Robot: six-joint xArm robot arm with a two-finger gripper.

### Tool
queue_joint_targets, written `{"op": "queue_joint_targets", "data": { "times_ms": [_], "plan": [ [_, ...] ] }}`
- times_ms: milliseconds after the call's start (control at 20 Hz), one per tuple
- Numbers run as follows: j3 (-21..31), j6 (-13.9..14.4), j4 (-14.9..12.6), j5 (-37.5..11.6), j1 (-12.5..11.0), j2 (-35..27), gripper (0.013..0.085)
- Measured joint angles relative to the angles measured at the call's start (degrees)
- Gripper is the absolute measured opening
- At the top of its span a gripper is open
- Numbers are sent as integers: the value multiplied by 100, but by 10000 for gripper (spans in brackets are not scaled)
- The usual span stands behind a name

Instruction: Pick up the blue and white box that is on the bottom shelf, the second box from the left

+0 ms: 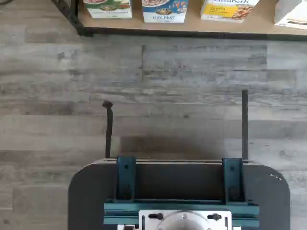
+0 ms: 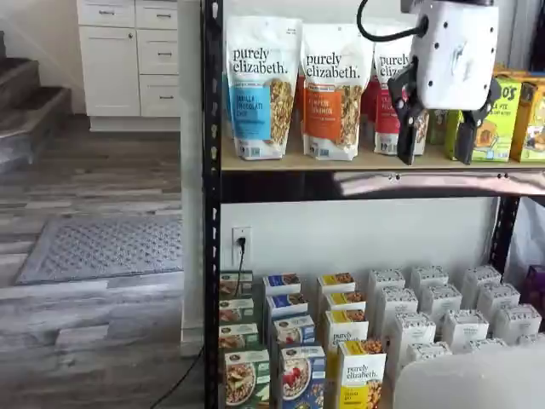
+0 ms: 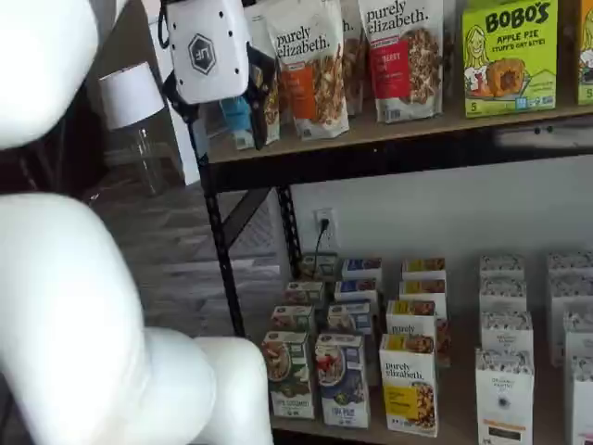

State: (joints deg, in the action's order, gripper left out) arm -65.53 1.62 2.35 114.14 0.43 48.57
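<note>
The blue and white box point(image 2: 302, 375) stands upright at the front of the bottom shelf point(image 3: 459, 428), between a green-fronted box and a yellow one; it shows in both shelf views point(image 3: 343, 380). In the wrist view its lower front point(image 1: 164, 10) shows on the shelf board point(image 1: 192, 25). My gripper point(image 2: 437, 141) hangs high up, level with the upper board and far above the box. Its two black fingers point(image 2: 409, 119) stand apart with a plain gap, open and empty. It also shows in a shelf view point(image 3: 227, 116).
A green-fronted box point(image 2: 245, 379) and a yellow "purely elizabeth" box point(image 2: 361, 379) flank the blue one. Rows of white boxes point(image 2: 438, 315) fill the right. Tall granola bags point(image 2: 260, 85) stand on the upper board. A black post point(image 2: 211, 213) and the white arm point(image 3: 74, 306) stand nearby. A dark mount point(image 1: 180, 191) shows in the wrist view.
</note>
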Motion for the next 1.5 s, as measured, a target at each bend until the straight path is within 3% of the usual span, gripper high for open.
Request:
{"op": "queue_joint_targets", "data": {
  "times_ms": [100, 200, 650, 800, 1150, 1500],
  "plan": [
    [90, -118, 240, -150, -224, 99, 850],
    [111, -149, 317, -195, -272, 122, 850],
    [271, -185, 279, -335, -280, 172, 850],
    [511, -176, 159, -557, -217, 250, 850],
    [1107, -290, 253, -1014, -334, 330, 850],
    [1669, -155, 171, -1613, -140, 331, 850]
  ]
}}
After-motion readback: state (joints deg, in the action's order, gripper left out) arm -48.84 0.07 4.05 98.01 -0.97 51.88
